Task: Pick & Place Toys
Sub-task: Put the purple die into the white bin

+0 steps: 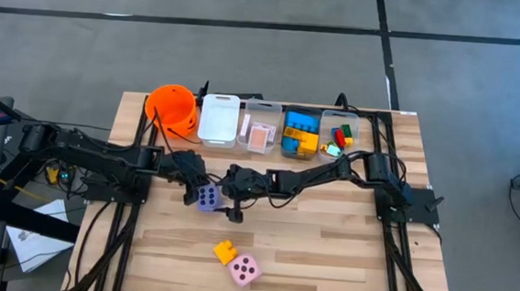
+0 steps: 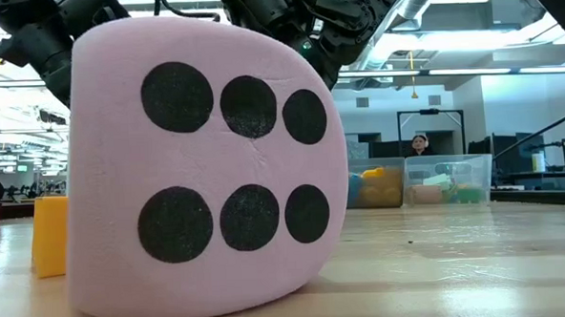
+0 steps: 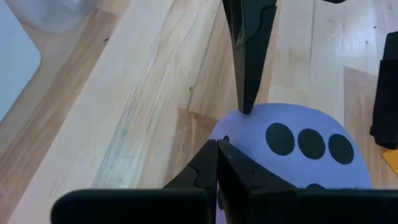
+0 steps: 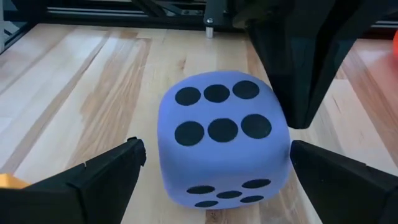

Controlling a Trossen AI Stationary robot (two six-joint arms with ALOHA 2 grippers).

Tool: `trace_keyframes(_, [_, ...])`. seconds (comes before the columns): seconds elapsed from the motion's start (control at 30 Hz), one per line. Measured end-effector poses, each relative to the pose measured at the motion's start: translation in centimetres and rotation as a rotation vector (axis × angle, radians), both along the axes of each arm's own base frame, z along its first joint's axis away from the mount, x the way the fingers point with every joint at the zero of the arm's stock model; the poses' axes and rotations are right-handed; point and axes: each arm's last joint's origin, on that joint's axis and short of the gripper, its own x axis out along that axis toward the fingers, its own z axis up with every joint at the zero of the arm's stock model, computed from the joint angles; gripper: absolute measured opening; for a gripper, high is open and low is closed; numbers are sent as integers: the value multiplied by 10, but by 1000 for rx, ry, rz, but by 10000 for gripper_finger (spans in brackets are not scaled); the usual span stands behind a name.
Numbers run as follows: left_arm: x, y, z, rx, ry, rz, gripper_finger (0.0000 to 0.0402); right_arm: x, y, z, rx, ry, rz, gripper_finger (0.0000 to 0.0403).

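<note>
The purple die [image 1: 208,197] is sitting on the table [image 1: 344,261] left of its middle. The right gripper [image 4: 211,168] is standing wide open around it, one finger at each side. The left gripper [image 3: 217,168] is clenched shut, touching the die's edge, holding nothing. The pink die [image 1: 245,270] and a yellow brick [image 1: 225,251] are lying near the front edge.

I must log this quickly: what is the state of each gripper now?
Left gripper: closed, empty, tip touching the purple die.
Right gripper: open around the purple die, not gripping it yet.
</note>
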Motion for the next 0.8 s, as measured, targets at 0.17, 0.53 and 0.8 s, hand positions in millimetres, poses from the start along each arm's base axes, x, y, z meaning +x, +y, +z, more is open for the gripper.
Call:
trace_keyframes(0.17, [0, 0, 0, 0, 0, 0, 0, 0, -1, 0, -8, -1, -17, 400])
trace_keyframes(0.53, [3, 0, 0, 0, -23, 0, 0, 0, -1, -1, -10, 6, -23, 400])
trace_keyframes(0.8, [19, 0, -12, 4, -14, 4, 0, 0, 0, -1, 0, 9, -4, 400])
